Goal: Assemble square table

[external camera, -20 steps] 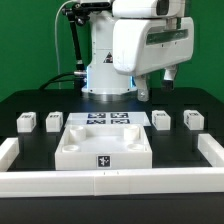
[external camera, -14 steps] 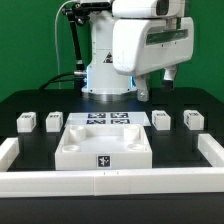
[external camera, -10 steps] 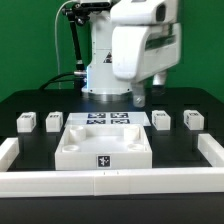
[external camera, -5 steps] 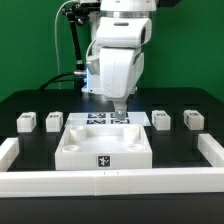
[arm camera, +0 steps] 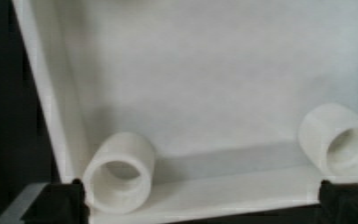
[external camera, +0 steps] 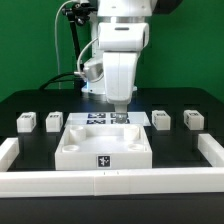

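Observation:
The white square table top (external camera: 103, 146) lies in the middle of the black table, hollow side up, with a tag on its front wall. Four small white tagged legs stand beside it: two on the exterior view's left (external camera: 27, 122) (external camera: 54, 121) and two on the right (external camera: 161, 119) (external camera: 193, 119). My gripper (external camera: 120, 113) hangs above the inside of the top, open and empty. In the wrist view the gripper (arm camera: 202, 205) has its dark fingertips (arm camera: 59, 200) spread wide over the top's inner floor (arm camera: 194, 80), where two round sockets (arm camera: 123, 172) (arm camera: 346, 155) show.
The marker board (external camera: 100, 119) lies flat just behind the table top. Long white rails border the work area on the exterior view's left (external camera: 8, 152), front (external camera: 110, 182) and right (external camera: 212, 150). The robot base (external camera: 105, 75) stands at the back.
The arm has swung from the exterior view's right to the centre and come down over the inside of the table top. The parts have not moved.

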Available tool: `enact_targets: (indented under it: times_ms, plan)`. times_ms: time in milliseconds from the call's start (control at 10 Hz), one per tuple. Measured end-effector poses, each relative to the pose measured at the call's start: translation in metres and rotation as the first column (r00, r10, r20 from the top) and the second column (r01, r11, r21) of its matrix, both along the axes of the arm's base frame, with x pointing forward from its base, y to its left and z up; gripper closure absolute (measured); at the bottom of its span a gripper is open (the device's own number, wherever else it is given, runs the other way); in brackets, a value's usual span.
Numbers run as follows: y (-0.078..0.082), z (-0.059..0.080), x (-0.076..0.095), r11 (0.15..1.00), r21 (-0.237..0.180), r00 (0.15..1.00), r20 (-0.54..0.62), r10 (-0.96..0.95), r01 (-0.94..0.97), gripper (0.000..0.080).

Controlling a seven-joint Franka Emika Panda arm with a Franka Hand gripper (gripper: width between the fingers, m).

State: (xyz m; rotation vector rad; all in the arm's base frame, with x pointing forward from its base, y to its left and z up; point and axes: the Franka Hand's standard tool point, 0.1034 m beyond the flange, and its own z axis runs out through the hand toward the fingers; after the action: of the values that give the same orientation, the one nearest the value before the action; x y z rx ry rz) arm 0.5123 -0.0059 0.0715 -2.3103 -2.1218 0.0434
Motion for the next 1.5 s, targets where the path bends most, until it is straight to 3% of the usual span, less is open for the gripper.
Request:
enact_targets:
  times_ms: [700,1100,1500]
  plan:
    - [-0.004,-0.01,-0.042,0.999,0.003,0.998,-0.045,0.034,-0.034,0.0149]
    - [-0.012,-0.036,-0.086,1.0,0.018,0.995,-0.094,0.027,-0.025,0.0149]
    - [-0.011,-0.055,-0.09,0.999,0.029,0.995,-0.093,0.031,-0.028,0.0149]
